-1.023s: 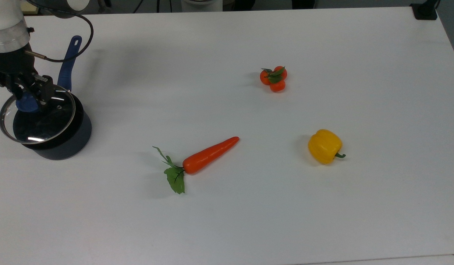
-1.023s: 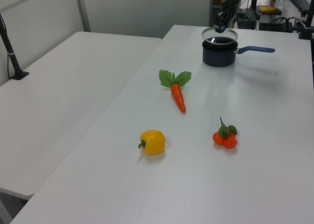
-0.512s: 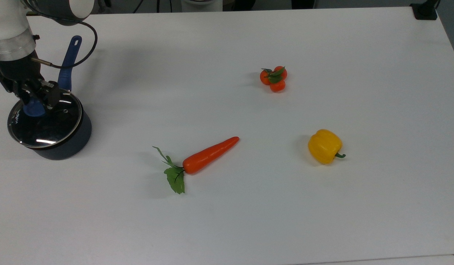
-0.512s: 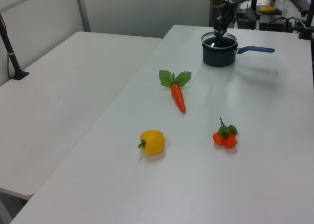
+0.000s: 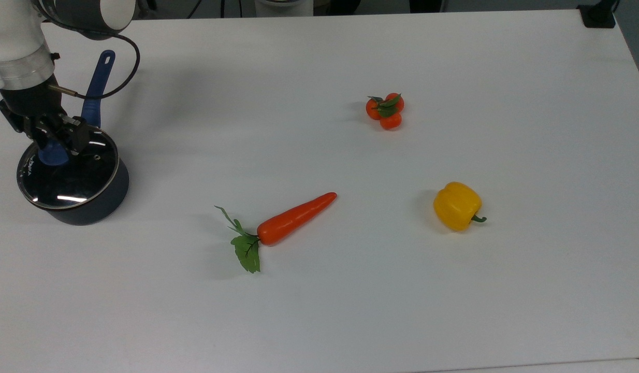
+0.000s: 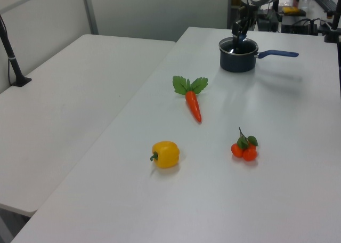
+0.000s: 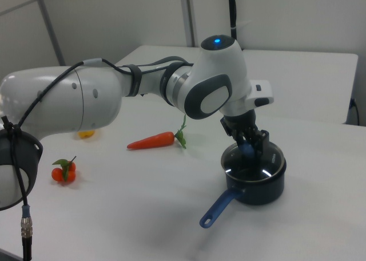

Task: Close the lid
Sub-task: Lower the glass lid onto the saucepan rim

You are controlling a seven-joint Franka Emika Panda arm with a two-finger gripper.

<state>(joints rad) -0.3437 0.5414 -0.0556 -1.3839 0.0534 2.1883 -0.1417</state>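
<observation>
Settling onto the saucepan [image 5: 86, 199]: in the top view the lid [image 5: 68, 173], which a second ago hung tilted and offset toward the top view's left, now sits nearly square over the pan's mouth, metal rim matching pan rim. Gripper [image 5: 54, 147] pinches the blue knob [image 5: 51, 154]. Judgement: closing is all but done; what remains is letting go and lifting straight up (a sideways pull might drag the lid off again). Pan's blue handle [image 5: 98, 83] points toward the counter's far edge, close by the arm. Carrot [image 5: 293, 218], tomato cluster [image 5: 385, 111] and yellow pepper [image 5: 457, 205] lie well apart on the white counter [image 5: 350, 311], none in the way.

Left view: gripper [image 6: 241, 33] stands low over the pan [image 6: 238, 59] at the far end of the counter; earlier the lid was plainly above the rim, now no gap shows. Carrot [image 6: 194, 104], pepper [image 6: 165, 154] and tomatoes [image 6: 244, 149] lie nearer the camera.

Right view: lid [image 7: 251, 161] lies level on the pan [image 7: 260, 186], gripper [image 7: 249, 148] clasping the knob from above. Handle [image 7: 220, 206] juts toward the camera, clear of the arm
</observation>
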